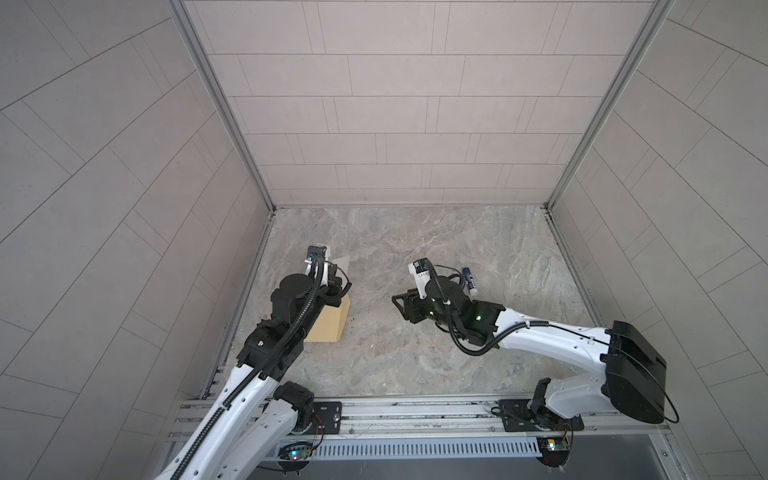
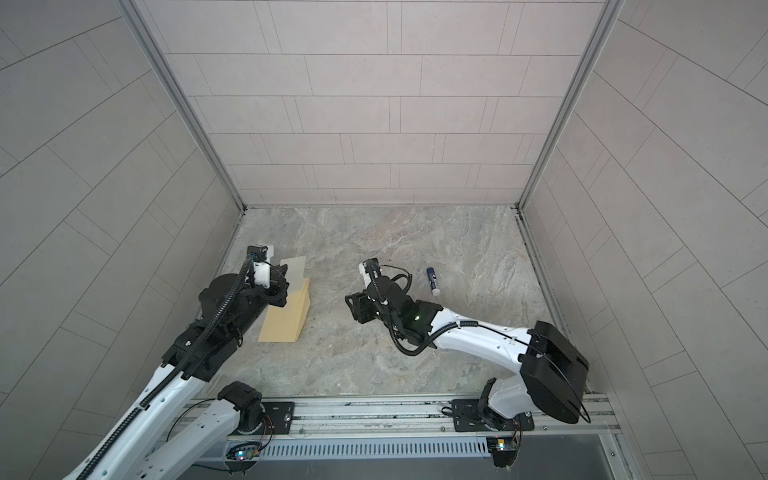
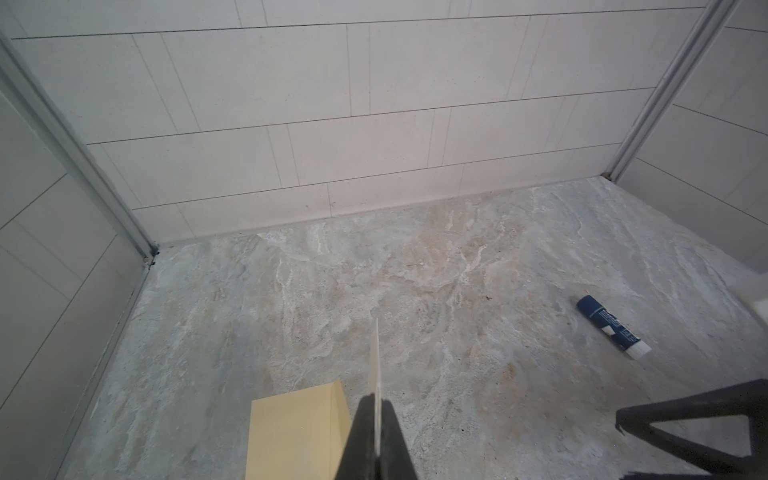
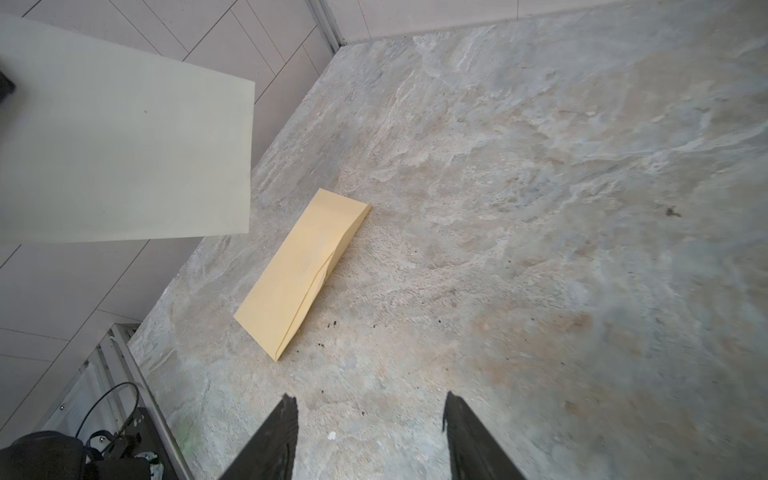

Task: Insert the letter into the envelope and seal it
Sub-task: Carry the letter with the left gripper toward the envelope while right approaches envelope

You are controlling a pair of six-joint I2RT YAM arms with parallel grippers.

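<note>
Left hand [image 3: 376, 405] is clamped shut on the letter [image 4: 124, 158]. The sheet is pinched between both fingers and held up off the counter [image 1: 457, 353]. The letter stands on edge, so in the left wrist view it shows only as a thin pale line [image 3: 377, 365]. In both top views its free end [image 1: 341, 264] [image 2: 293, 270] sticks out past the hand toward the back wall, over the far end of the envelope [image 1: 328, 324]. The right wrist view shows a plain pale face.

The envelope [image 2: 286, 320] lies flat on the counter's left side, partly under the left arm. Its long axis runs from the robot's side toward the back wall, leaning slightly right. A folded strip, the flap, runs along the long edge facing the counter's middle [image 4: 299, 274] and looks slightly lifted. Letter and envelope are not touching.

Right hand [image 4: 370, 405] is over mid-counter with its jaws apart and nothing between them, pointing toward the envelope and well apart from it.

A blue-and-white glue stick [image 1: 469, 280] [image 2: 433, 281] [image 3: 613, 328] lies on the counter behind the right hand.
</note>
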